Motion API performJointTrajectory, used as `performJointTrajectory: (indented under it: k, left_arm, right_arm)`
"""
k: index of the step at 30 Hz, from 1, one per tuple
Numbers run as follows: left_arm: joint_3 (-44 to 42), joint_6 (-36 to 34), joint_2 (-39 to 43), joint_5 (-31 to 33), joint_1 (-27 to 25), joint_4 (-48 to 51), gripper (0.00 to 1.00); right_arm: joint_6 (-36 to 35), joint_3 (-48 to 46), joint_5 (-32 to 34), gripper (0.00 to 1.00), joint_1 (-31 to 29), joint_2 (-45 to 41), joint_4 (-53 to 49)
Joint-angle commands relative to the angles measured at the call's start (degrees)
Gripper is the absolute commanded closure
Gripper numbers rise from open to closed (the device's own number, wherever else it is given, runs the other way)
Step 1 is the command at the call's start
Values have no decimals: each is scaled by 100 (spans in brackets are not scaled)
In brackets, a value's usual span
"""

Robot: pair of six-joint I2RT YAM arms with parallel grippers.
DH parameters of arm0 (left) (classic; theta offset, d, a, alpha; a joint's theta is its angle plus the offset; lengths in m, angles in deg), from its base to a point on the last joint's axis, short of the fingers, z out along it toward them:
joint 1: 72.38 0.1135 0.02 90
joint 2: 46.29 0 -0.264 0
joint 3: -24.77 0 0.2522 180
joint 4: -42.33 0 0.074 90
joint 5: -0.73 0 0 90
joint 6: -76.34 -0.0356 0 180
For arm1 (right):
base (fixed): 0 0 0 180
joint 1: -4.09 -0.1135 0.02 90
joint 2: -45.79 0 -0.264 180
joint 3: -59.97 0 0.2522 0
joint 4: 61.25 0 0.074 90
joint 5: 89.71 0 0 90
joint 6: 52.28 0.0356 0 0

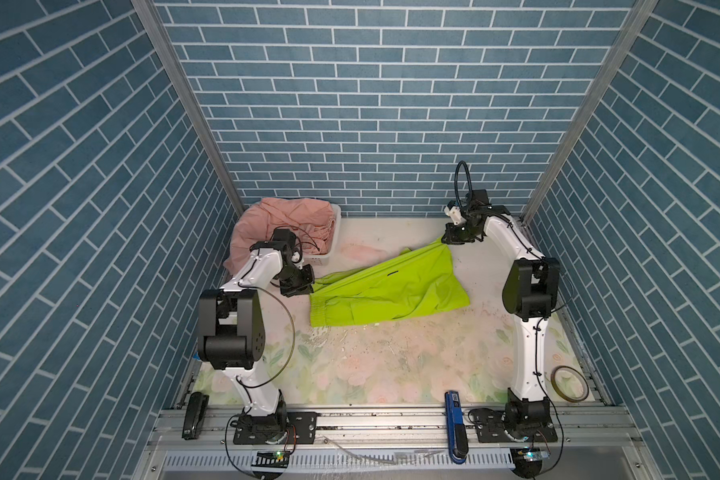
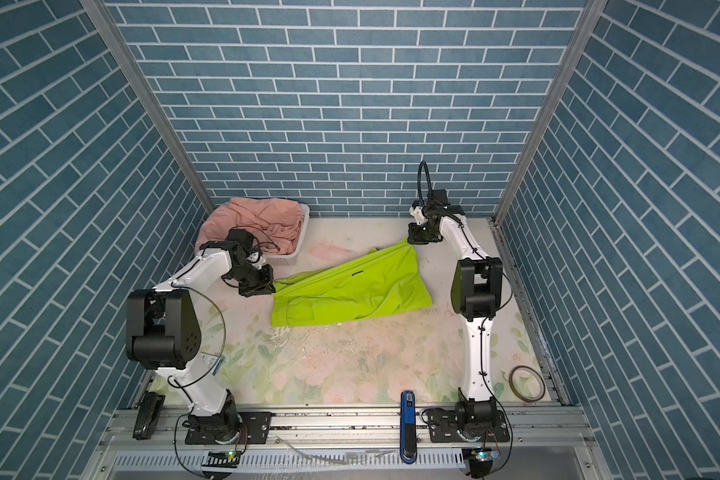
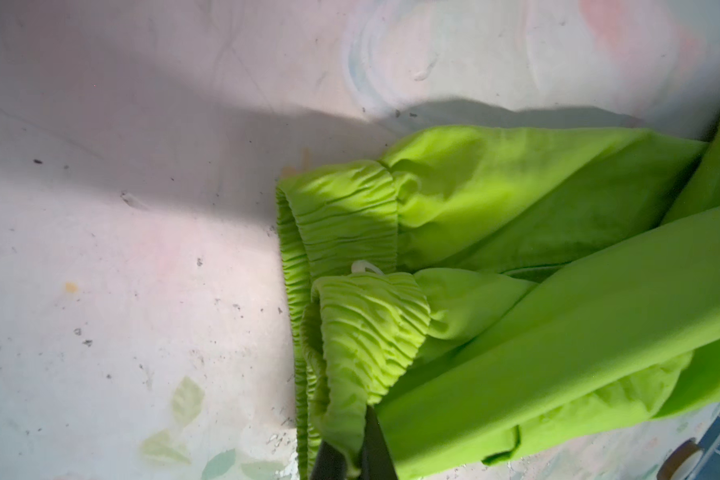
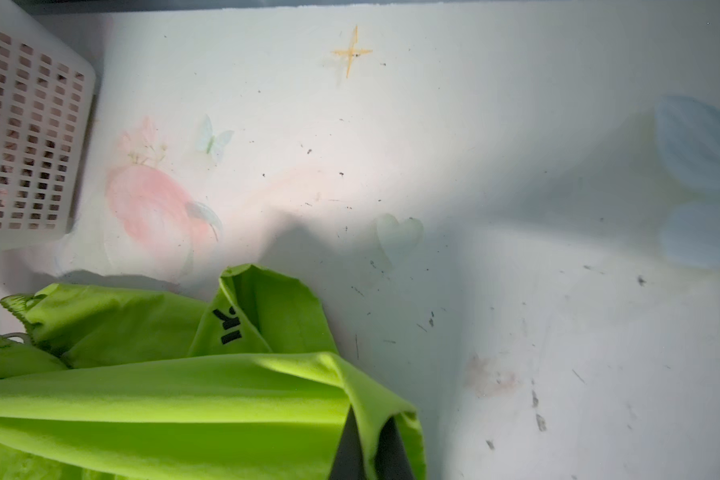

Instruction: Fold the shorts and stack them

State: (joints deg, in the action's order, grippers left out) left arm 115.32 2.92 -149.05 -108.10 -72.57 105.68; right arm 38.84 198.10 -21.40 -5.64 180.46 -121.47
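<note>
- left gripper [image 3: 352, 455]: jaws together, clamped on the gathered waistband [image 3: 366, 332] of the lime shorts [image 1: 391, 291]. i grip there b/c the elastic looks like the thickest, least slippy edge.
- right gripper [image 4: 371, 451]: fingers pinched on a leg hem corner of the same pair. thin fabric shows btwn them, so it reads as a grip, not a gap.
- reason for 2-point hold (my judgement): w/ both ends pulled apart, one edge runs taut btwn my grippers, which flattens the cloth ready for a fold.
- position: lime shorts at mid table [image 1: 391, 365]. the taut edge is raised and the rest lies on the surface, rumpled at the leg.
- pink shorts [image 1: 283, 220]: heaped in the white basket [image 1: 321, 259] at the far left corner, spilling over its rim. not folded yet, no stack yet.
- materials: lime fabric is smooth, thin and matte, and drapes in soft folds. waistband is ribbed w/ tight puckers. small black logo [image 4: 229, 326] on one leg.
- basket: rigid plastic w/ square perforations.
- table top: worn floral print, speckled w/ debris.
</note>
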Motion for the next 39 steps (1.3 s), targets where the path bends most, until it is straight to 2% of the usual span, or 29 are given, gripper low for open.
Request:
performJointTrajectory:
  k: [1,2,4,5,6,7,9,12,19,23,27,30,39]
  left_arm:
    - [82,-120,-152,799,347,243,100]
    - [105,-107,-182,760,376,175,96]
    - [136,-118,-162,661,412,58,76]
    - [164,-128,-126,636,414,20,59]
    - [213,-140,-84,612,423,-13,33]
    - [296,-186,-35,571,423,-39,1]
    - [380,-208,127,453,423,-171,0]
    - [597,-211,332,199,423,-189,0]
    - [291,54,1210,20,423,-335,0]
    - [-89,127,1689,-330,423,-449,0]
    - [-754,276,2249,-672,423,-653,0]
    - [-1237,394,2599,-837,423,-802,0]
    - [-1788,548,3028,-908,423,-892,0]
  right_arm:
    - [-214,431,435,73,107,216,597]
    - [-207,508,402,63,72,273,637]
    - [-162,648,438,48,35,329,660]
    - [-152,697,406,43,25,308,643]
    - [-115,732,382,40,25,264,631]
    - [-108,704,439,39,33,166,622]
    - [-108,512,508,35,49,-110,620]
    - [-24,-267,446,34,99,-738,560]
    - [714,-4021,282,31,119,-2956,1477]
    - [1117,-5468,-36,29,105,-3582,2062]
    - [1153,-6072,159,28,34,-3742,2106]
    - [1168,-6307,11,27,17,-3771,2210]
    - [1445,-6698,-227,28,-214,-3403,2677]
